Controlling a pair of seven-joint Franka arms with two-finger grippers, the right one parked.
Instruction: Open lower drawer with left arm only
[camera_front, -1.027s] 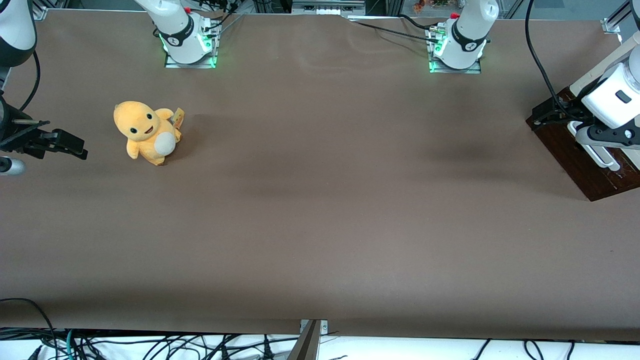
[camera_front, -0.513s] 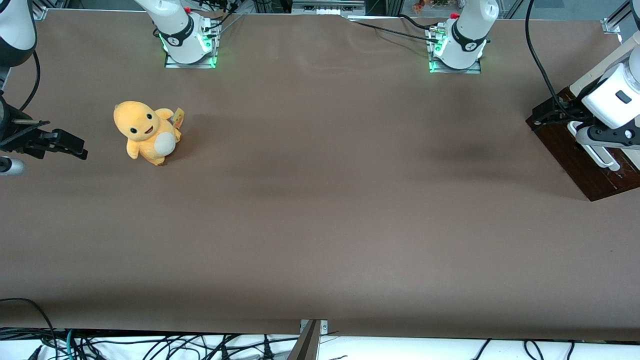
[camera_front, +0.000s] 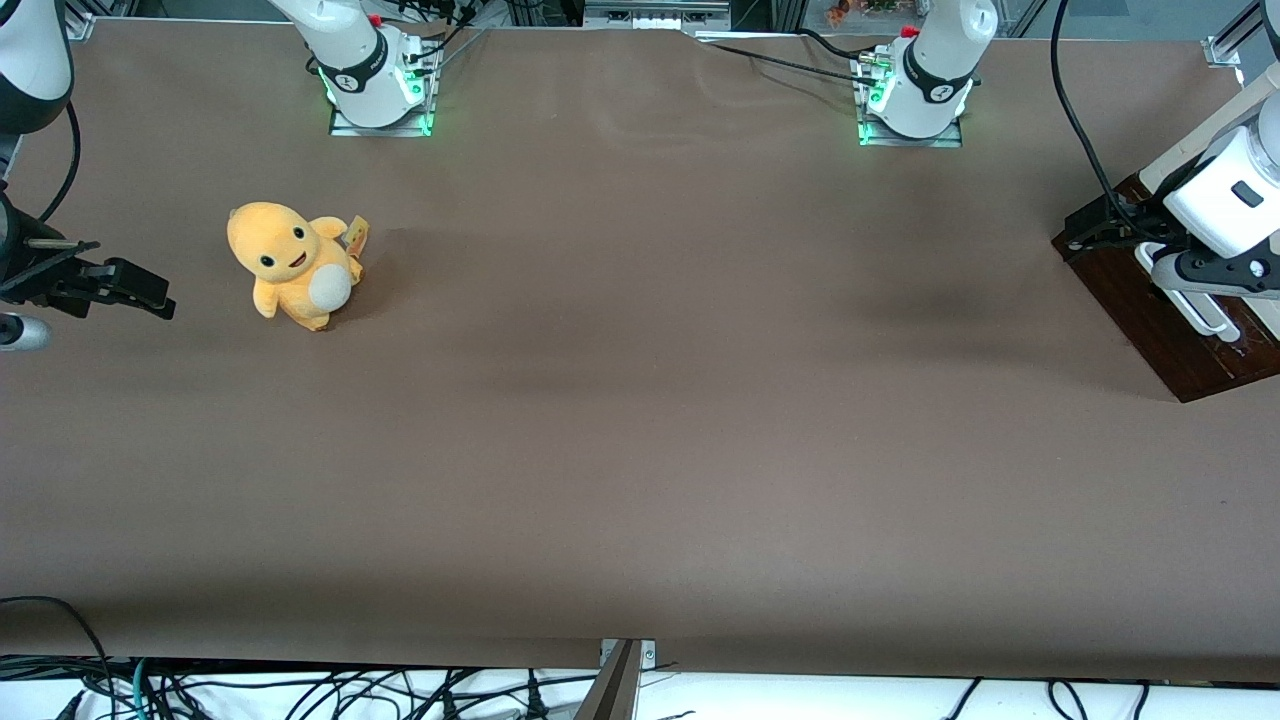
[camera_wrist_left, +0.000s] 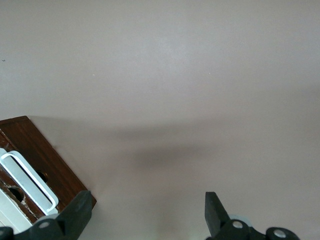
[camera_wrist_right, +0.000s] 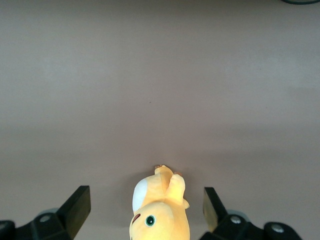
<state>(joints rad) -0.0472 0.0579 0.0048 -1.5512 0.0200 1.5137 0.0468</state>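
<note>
The lower drawer (camera_front: 1165, 300), dark brown glossy wood with one long white bar handle (camera_front: 1190, 300), sits at the working arm's end of the brown counter (camera_front: 640, 400), at its edge. The left arm (camera_front: 1225, 190) reaches in over the drawer, and its white body covers part of the handle in the front view. The tool (camera_wrist_left: 147, 210) hangs above bare counter just beside the drawer's corner; its two black fingers (camera_wrist_left: 80, 210) are spread wide apart and hold nothing. In the left wrist view the handle (camera_wrist_left: 27, 182) lies apart from the nearer finger, not between the fingers. A black cable (camera_front: 1075, 110) loops down to the tool's mount above the drawer. Count: one drawer front in view, one white handle, one orange plush toy (camera_front: 290, 265), two arm bases with green lights (camera_front: 380, 95) at the counter's edge farthest from the front camera. The plush toy stands well away from the drawer, toward the parked arm's end of the counter, and nothing lies on the counter between the two. Against the frames a second and half a second back, arm, drawer and toy show no visible change of position.
</note>
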